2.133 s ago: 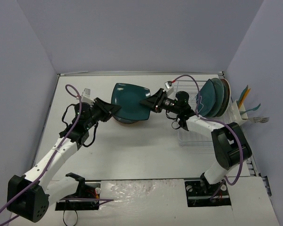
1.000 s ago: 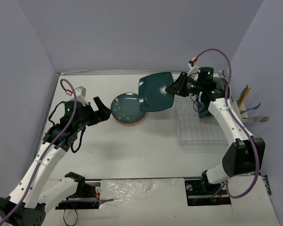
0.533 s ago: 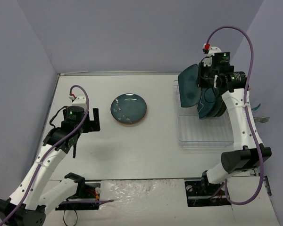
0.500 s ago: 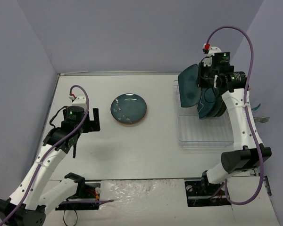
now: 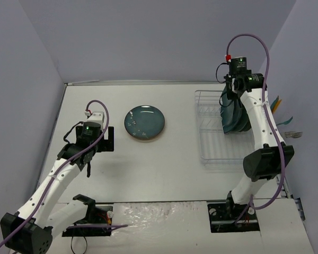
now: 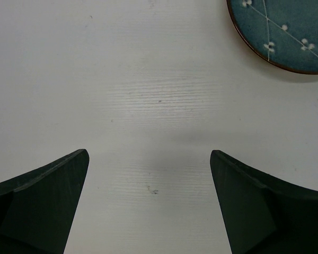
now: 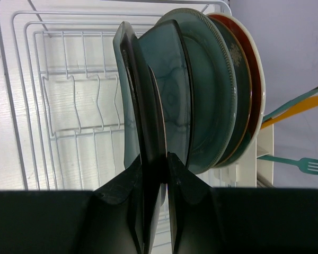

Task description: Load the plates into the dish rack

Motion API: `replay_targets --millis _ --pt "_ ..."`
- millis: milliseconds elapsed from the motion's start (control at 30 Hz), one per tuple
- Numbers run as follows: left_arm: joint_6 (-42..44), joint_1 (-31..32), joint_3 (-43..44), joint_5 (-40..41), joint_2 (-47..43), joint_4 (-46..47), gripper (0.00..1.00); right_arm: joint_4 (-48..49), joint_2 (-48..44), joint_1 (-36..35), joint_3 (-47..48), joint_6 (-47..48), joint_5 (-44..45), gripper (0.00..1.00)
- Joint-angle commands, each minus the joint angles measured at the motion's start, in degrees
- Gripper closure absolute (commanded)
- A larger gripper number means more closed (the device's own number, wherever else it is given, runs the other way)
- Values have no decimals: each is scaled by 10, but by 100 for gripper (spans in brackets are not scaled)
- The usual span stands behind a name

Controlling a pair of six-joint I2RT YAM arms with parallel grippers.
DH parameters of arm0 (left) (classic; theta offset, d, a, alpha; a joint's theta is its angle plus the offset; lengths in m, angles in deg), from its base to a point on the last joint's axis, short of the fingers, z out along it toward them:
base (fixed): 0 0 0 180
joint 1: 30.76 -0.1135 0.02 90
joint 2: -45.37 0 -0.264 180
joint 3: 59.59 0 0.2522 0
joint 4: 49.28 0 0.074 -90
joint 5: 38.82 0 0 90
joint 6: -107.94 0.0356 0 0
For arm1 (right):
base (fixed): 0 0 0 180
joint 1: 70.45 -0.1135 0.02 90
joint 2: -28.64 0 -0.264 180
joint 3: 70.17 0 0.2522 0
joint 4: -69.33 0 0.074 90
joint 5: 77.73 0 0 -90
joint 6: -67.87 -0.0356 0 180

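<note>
My right gripper (image 7: pixel 155 157) is shut on the rim of the dark teal squarish plate (image 7: pixel 142 100). It holds that plate upright and edge-on over the white wire dish rack (image 7: pixel 69 95), close beside the plates standing there: a grey-green round one (image 7: pixel 214 95) and a red one (image 7: pixel 256 79) behind it. From above, the right gripper (image 5: pixel 229 99) points down at the rack's (image 5: pixel 212 143) far right part. A glossy blue-teal round plate (image 5: pixel 144 123) lies flat on the table. My left gripper (image 5: pixel 107 138) hovers open to its left; that plate's rim (image 6: pixel 286 37) shows beyond the left gripper (image 6: pixel 148 157).
A utensil holder on the rack's right side carries a teal fork (image 7: pixel 302 165) and an orange utensil (image 7: pixel 302 107). Grey walls close in the table on the left, back and right. The right arm's purple cable (image 5: pixel 254 42) loops high above the rack.
The right arm has carried the dark teal plate right and turned it edge-on next to the standing plates. The left arm has moved away from the round plate and opened.
</note>
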Motion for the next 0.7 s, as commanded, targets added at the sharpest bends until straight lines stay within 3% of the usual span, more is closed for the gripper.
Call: replay_targets --millis 0,367,667 --pt "13 -4 21 13 -6 35 3 69 7 7 39 16 40 100" --pt "14 -4 21 14 -4 34 3 86 64 23 24 19 20 100" --pt "15 -4 19 12 -1 33 3 96 84 36 -11 19 -49 100"
